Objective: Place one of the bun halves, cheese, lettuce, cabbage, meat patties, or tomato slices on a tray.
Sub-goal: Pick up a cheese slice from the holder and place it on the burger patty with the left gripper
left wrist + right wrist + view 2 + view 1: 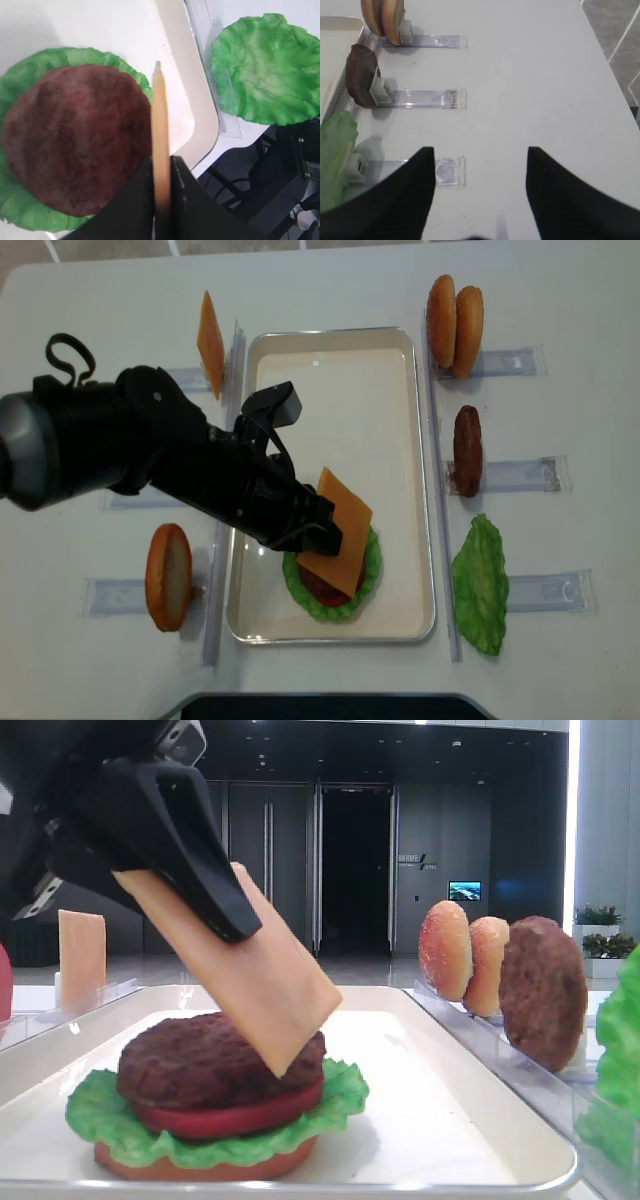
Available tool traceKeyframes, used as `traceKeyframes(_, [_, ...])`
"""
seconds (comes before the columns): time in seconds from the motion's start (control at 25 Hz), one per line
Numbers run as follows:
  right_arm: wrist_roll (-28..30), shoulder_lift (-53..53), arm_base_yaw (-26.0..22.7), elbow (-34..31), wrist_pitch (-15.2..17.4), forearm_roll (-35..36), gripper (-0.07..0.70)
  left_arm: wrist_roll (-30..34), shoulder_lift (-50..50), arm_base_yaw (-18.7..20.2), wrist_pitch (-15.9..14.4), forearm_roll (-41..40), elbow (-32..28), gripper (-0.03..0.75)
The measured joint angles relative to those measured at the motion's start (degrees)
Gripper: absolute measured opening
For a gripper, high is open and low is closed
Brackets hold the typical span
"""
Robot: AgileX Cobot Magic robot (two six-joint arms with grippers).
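My left gripper (325,530) is shut on a pale orange cheese slice (340,530), pinching its upper edge. The cheese (265,995) hangs tilted over a stack on the white tray (330,335). Its lower corner is at the top of the stack's dark meat patty (190,1060). Under the patty lie a tomato slice (230,1118), ruffled lettuce (95,1115) and a flat bun base (200,1170). In the left wrist view the cheese (160,135) shows edge-on between the fingers, over the patty (75,145). My right gripper (480,165) stands open over bare table with nothing between its fingers.
Clear racks flank the tray. On the right stand two bun halves (455,312), a patty (467,450) and a lettuce leaf (482,583). On the left stand a second cheese slice (210,340) and a bun half (168,577).
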State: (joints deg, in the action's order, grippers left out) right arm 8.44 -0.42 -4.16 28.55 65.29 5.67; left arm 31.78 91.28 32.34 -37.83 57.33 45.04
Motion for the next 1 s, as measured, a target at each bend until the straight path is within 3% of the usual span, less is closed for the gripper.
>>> traceKeyframes(0.72, [0.0, 0.0, 0.0, 0.0, 0.0, 0.0, 0.415, 0.1, 0.0, 0.0, 0.0, -0.4, 0.0, 0.037])
traceKeyframes(1.0, [0.0, 0.0, 0.0, 0.0, 0.0, 0.0, 0.415, 0.1, 0.0, 0.0, 0.0, -0.5, 0.0, 0.083])
